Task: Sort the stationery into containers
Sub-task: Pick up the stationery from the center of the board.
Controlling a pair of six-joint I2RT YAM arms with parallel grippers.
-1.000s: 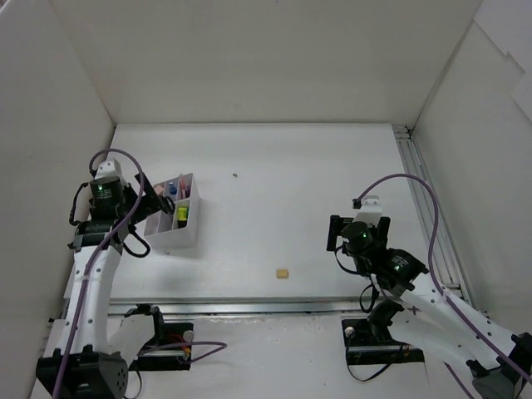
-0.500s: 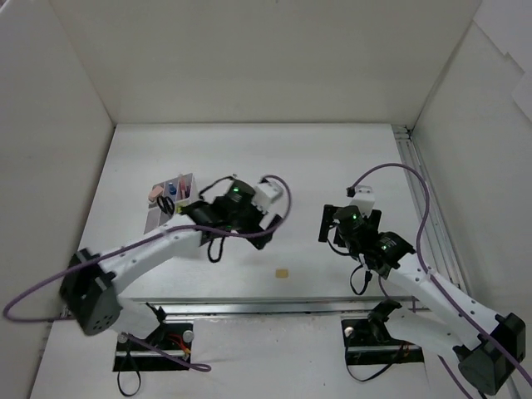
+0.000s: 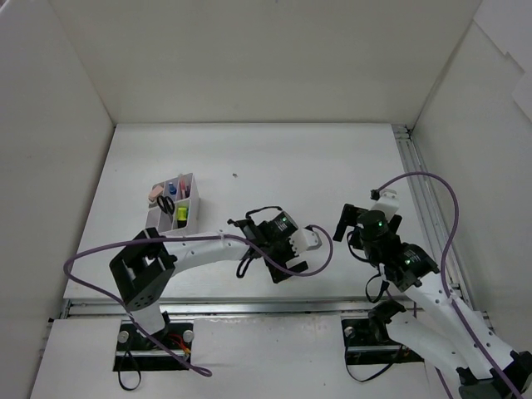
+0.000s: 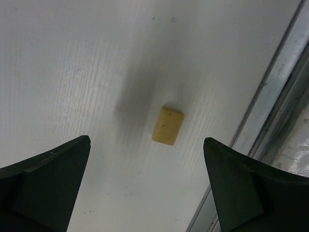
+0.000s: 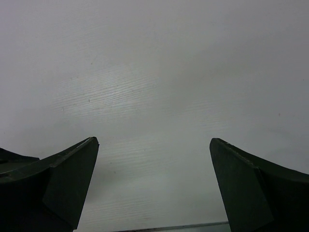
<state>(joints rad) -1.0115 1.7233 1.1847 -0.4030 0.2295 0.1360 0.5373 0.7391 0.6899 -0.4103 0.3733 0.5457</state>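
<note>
A small beige eraser (image 4: 168, 125) lies flat on the white table, just ahead of the gap between my left gripper's (image 4: 147, 140) wide-open jaws and apart from both fingers. In the top view the left gripper (image 3: 274, 264) hangs over that spot near the table's front edge and hides the eraser. The white divided container (image 3: 173, 212) stands at the left, holding scissors, a pink correction tape and highlighters. My right gripper (image 3: 346, 223) is open over bare table at the right; the right gripper (image 5: 154, 140) has nothing between its fingers.
A metal rail (image 4: 270, 96) runs along the table's front edge, close beside the eraser. Another rail (image 3: 424, 199) lines the right side. White walls enclose the table on the left, back and right.
My left arm has swung from the container to the right and toward the front edge, ending over the eraser. The right arm has stayed almost in place.
</note>
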